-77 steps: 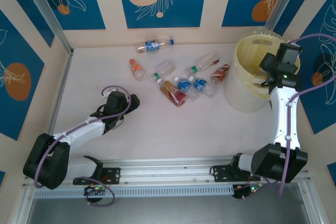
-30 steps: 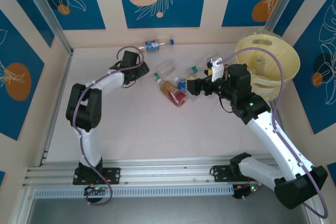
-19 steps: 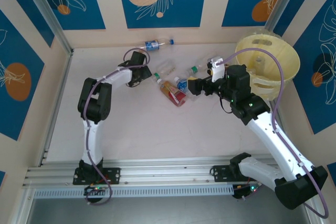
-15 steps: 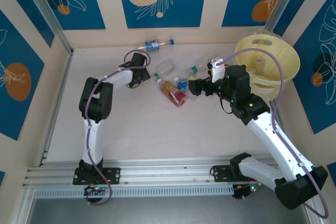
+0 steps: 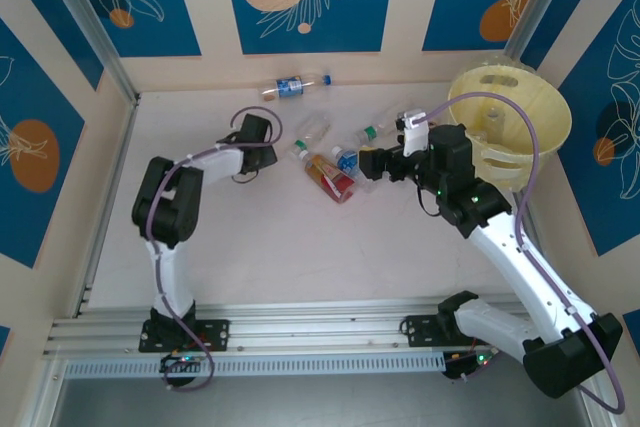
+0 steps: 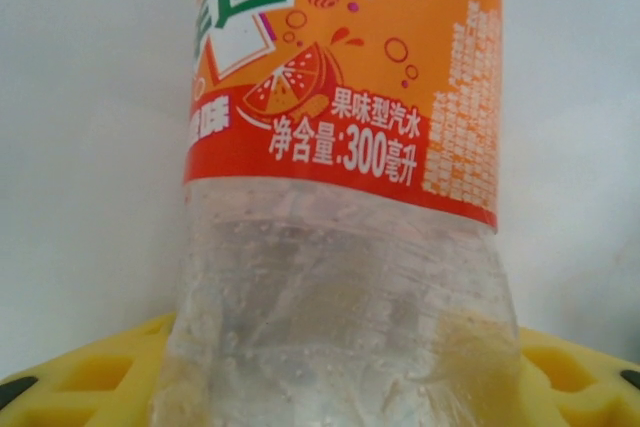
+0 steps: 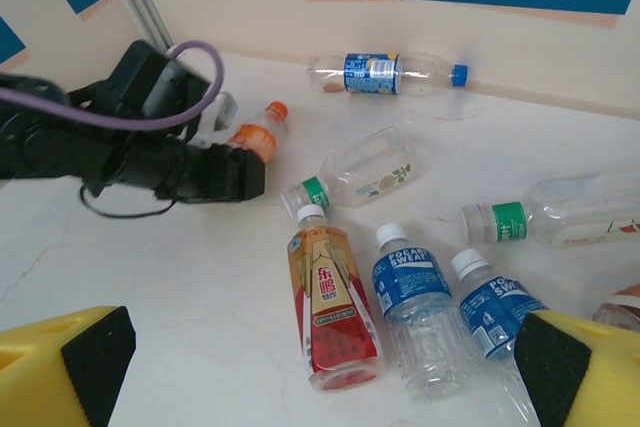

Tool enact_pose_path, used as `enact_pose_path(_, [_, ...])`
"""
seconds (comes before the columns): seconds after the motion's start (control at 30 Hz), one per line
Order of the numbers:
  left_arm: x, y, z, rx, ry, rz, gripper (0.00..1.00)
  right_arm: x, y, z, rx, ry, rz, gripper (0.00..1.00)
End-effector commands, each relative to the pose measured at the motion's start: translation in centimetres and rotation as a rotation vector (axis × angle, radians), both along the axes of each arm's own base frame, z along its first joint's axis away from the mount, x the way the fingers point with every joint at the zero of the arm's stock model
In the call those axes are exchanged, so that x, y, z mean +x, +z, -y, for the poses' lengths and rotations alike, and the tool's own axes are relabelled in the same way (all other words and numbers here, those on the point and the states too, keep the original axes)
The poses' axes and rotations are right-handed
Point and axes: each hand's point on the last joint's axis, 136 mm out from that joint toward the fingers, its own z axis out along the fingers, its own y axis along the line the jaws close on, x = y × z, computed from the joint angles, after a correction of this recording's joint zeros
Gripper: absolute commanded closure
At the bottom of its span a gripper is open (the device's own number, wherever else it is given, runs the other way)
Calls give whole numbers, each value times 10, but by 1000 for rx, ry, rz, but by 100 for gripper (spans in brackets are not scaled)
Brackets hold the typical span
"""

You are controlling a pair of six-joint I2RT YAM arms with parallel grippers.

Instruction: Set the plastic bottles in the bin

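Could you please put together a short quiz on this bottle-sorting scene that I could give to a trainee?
1. True or false: the right hand is carrying something.
2. The bottle between the fingers of the left hand has a label of which colour? A blue, B orange, C green.
3. Seen from the top camera, on which side of the table does the bin stand?
Key: 1 false, it is open and empty. 2 B. 3 the right side, towards the far corner.
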Motion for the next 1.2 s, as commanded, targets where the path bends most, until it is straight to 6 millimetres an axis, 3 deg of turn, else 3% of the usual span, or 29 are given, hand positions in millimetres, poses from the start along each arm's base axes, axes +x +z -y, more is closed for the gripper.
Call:
enact_pose_path(0.0, [-12, 58, 9, -95, -79, 191, 75, 10, -12, 2, 111, -103, -77, 0])
enact_pose_path(0.17, [-71, 113, 53, -363, -364, 358, 100, 11, -29, -23, 310, -68, -233, 0])
enact_pose_path(0.37, [-152, 176, 129, -664, -837, 425, 100, 17, -20, -60, 504, 38, -306, 1])
enact_pose_path(0.47, [-174, 191, 147, -726, -950, 424, 100, 22, -13, -70, 566, 67, -316, 0])
enact_pose_path(0.6, [-191, 209, 161, -772, -1054, 456, 100, 29, -6, -73, 618, 69, -312, 0])
enact_pose_path(0.73, [-204, 213, 171, -790, -1129, 443, 100, 33, 8, -76, 670, 95, -299, 0])
enact_pose_path(0.9, [-206, 214, 175, -791, -1140, 443, 100, 39, 7, -69, 678, 35, -295, 1])
enact_pose_path(1.03, [-207, 214, 178, -793, -1150, 443, 100, 35, 14, -73, 701, 81, -285, 9])
enact_pose_path(1.17, [-206, 213, 181, -798, -1160, 433, 100, 36, 16, -78, 690, 101, -308, 40])
